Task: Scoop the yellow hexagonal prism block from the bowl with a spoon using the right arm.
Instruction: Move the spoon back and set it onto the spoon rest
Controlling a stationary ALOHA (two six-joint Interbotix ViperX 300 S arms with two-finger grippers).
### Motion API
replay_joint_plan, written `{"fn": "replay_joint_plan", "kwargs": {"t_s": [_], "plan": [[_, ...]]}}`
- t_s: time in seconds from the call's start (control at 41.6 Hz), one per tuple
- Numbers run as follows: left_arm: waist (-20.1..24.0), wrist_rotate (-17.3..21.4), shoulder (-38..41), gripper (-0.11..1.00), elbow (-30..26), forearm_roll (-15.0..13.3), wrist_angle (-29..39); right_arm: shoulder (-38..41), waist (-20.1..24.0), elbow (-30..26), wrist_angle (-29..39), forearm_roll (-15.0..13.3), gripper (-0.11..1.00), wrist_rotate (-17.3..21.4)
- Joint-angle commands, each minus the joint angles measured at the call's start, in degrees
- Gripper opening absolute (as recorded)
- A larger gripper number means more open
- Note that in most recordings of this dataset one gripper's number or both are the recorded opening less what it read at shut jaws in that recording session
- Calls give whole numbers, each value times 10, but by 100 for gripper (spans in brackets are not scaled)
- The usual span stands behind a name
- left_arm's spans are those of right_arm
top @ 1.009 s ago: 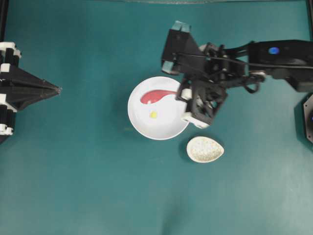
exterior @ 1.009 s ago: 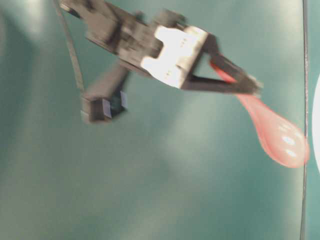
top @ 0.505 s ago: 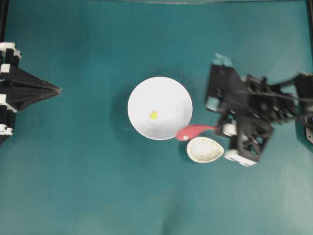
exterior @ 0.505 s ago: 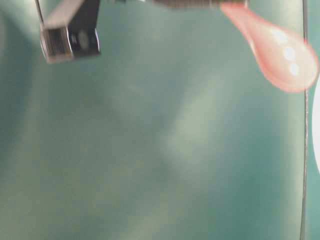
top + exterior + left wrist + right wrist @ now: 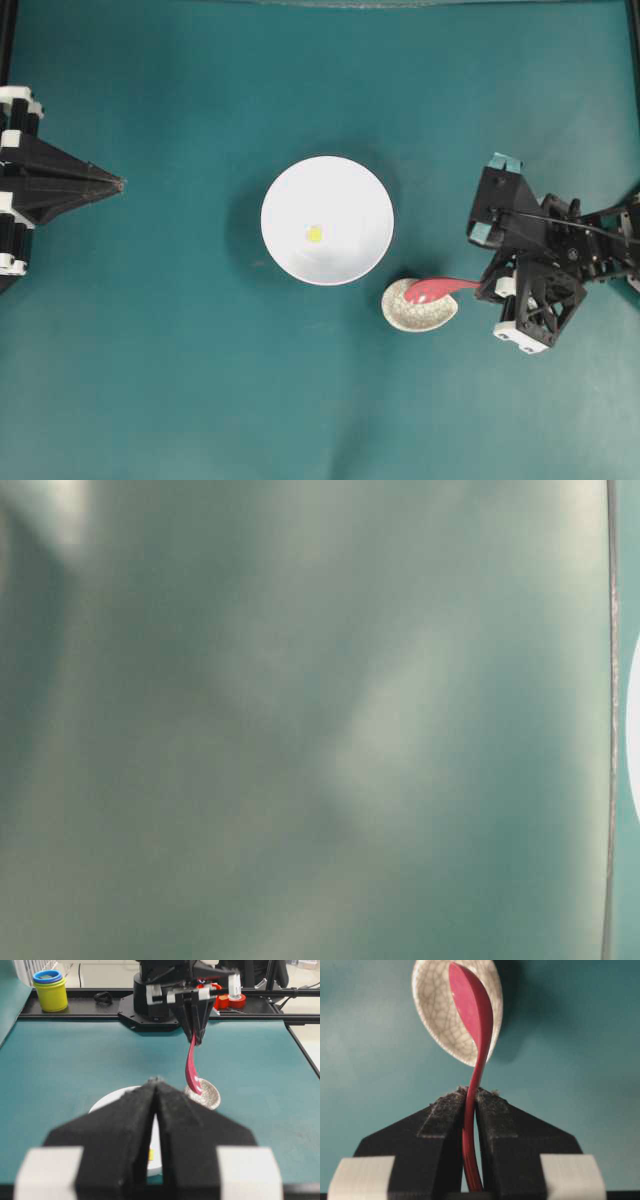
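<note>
The yellow hexagonal prism block [image 5: 314,234] lies inside the white bowl [image 5: 290,190], just left of its centre. It shows through a slit between my left fingers in the left wrist view [image 5: 150,1154]. My right gripper [image 5: 484,283] is shut on the handle of the pink-red spoon [image 5: 430,291]. The scoop hangs over the speckled dish, right of the bowl and clear of it. The right wrist view shows the handle pinched between the pads [image 5: 472,1092] and the spoon [image 5: 472,1005] turned on edge. My left gripper [image 5: 120,184] is shut and empty at the far left.
The small speckled beige oval dish [image 5: 415,312] sits just right of and below the bowl, under the scoop. The bowl's rim [image 5: 634,730] edges the blurred table-level view. Beyond the table's far edge stand stacked yellow and blue cups [image 5: 50,990] and red tape rolls [image 5: 231,999].
My right arm has carried the spoon out of the bowl, to the right and down over the speckled dish. The block stayed in the bowl. The left arm has not moved.
</note>
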Motion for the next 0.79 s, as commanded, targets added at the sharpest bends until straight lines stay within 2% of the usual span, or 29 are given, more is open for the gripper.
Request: {"fn": "replay_joint_plan", "kwargs": {"t_s": [0.0,0.12,0.649,0.721,0.769], "plan": [[1,-1,4,0,-12,2,-3,-7,2,7,-39,0,9,-2],[1,-1,4,0,-12,1,-3,-4,2,16,-62,-1,9,-2],[1,-1,4,0,-12,1,-3,13,5,11,-64,-2,10,-3],[1,-1,4,0,-12,2,-3,13,5,11,-63,-2,15,-4],[1,-1,4,0,-12,2,-3,12,5,11,-63,-1,24,-4]]}}
